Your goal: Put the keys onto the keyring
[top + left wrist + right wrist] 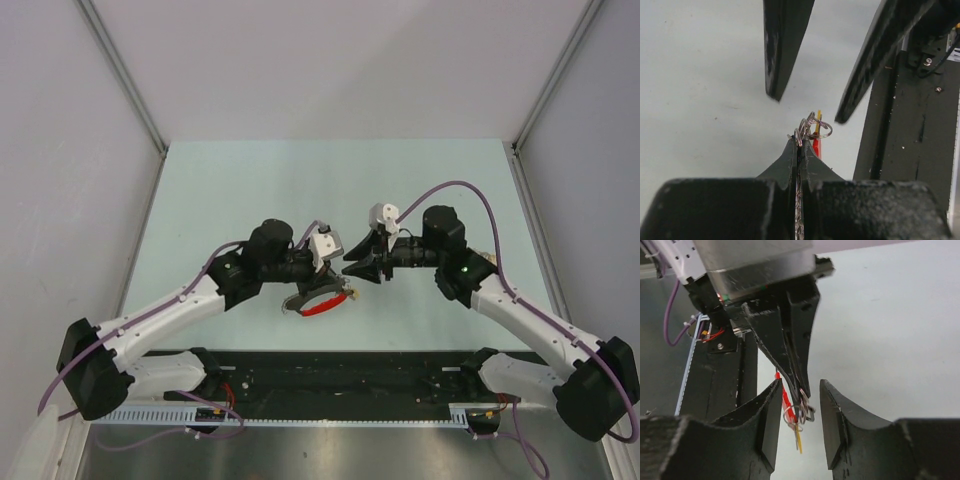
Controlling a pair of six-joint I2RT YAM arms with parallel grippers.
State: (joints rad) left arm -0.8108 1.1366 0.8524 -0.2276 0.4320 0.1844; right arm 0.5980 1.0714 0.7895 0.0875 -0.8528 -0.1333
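My left gripper [800, 142] is shut on the keyring's [812, 129] thin silver ring, and several loops show just past its tips. A yellow key [798, 437] hangs from the ring, beside the red band [785, 396] of the strap. In the top view the strap and red band [320, 306] dangle under the left gripper [338, 270] above the table. My right gripper [800, 385] is open, its fingertips still short of the left tips and the ring, touching neither. From the left wrist view the right gripper [807, 106] stands just beyond the ring. I see other keys on the table at the right, partly hidden by my right arm.
The pale green table [330, 180] spreads behind both arms, with grey walls on either side. A black base rail [340, 380] runs along the near edge under the arms.
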